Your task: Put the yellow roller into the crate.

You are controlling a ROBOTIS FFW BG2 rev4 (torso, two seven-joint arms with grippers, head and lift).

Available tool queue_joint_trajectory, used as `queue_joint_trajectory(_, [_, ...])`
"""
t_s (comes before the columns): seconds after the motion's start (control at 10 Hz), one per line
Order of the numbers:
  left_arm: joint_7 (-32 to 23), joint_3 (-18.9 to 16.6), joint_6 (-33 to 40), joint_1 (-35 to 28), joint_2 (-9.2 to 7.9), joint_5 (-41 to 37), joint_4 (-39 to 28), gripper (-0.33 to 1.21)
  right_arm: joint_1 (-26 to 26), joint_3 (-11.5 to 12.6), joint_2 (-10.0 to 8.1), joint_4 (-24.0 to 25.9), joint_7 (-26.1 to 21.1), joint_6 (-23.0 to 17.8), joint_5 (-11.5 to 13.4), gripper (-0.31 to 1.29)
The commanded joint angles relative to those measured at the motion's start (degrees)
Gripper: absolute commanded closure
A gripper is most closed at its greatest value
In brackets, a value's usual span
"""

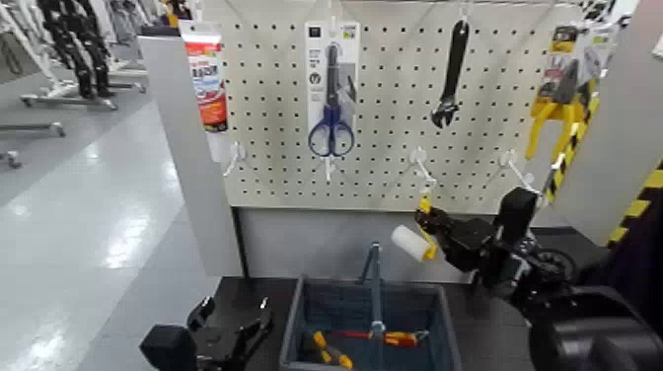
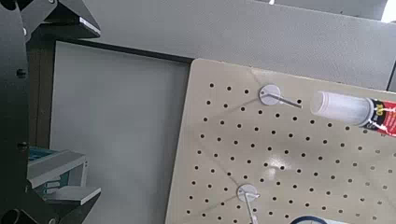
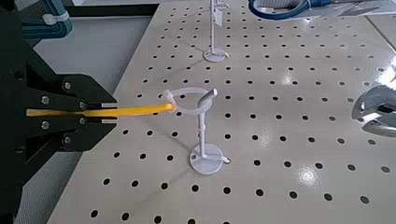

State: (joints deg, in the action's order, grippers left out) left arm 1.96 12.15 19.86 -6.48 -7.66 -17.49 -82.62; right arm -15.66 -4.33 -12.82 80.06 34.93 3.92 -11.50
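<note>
Above the crate's far rim [image 1: 335, 285], toward its right-hand side, the yellow roller [image 1: 408, 241] is in the grip of the right gripper [image 1: 431, 225]. Jaws are closed on the yellow handle, with the white sleeve reaching toward the crate's midline. Directly above the same part of the crate, the handle's end meets a white loop [image 3: 191, 91] at the hook [image 3: 203, 131]. Whether the loop has cleared the hook's upturned tip cannot be determined; release from the hook should be judged incomplete.

Left of the crate, the left gripper [image 1: 237, 308] waits with its jaws wide apart and empty. It is not required for this step.

Recommended method: retain the firm grip, raise the handle enough for the loop to pass the tip, then draw it straight out toward the near side of the crate. A downward or sideways pull is to be avoided, as it could bind the loop or twist the roller in the jaws. Once free, carry it over the crate, keeping the sleeve away from the upright centre handle [image 1: 376, 296]. Lower it on the right side, beside the red-and-yellow tool [image 1: 400, 338] inside the crate, and open the jaws only below rim level.
</note>
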Motion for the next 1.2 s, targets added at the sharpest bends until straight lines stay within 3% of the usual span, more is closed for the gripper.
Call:
queue_joint_trajectory(0.1, [-0.03, -0.02, 0.01, -0.11, 0.02, 0.00, 0.00, 0.12, 2.12, 1.08, 0.51, 3.44, 0.31, 0.83, -0.81, 1.28])
queue_joint_trajectory(0.5, [-0.03, -0.11, 0.01, -0.20, 0.02, 0.00, -0.18, 0.12, 5.99, 2.22, 1.04, 12.05, 0.49, 4.17, -2.22, 1.28])
queue_joint_trajectory(0.8, [0.06, -0.02, -0.08, -0.11, -0.07, 0.00, -0.18, 0.12, 11.26, 4.33, 2.10, 19.52, -1.53, 9.62, -2.57, 1.28])
queue_joint_trajectory(1.2, [0.06, 0.42, -0.52, 0.07, -0.25, 0.00, -0.18, 0.12, 16.54, 6.26, 3.85, 20.57, -2.41, 11.29, -7.40, 1.28])
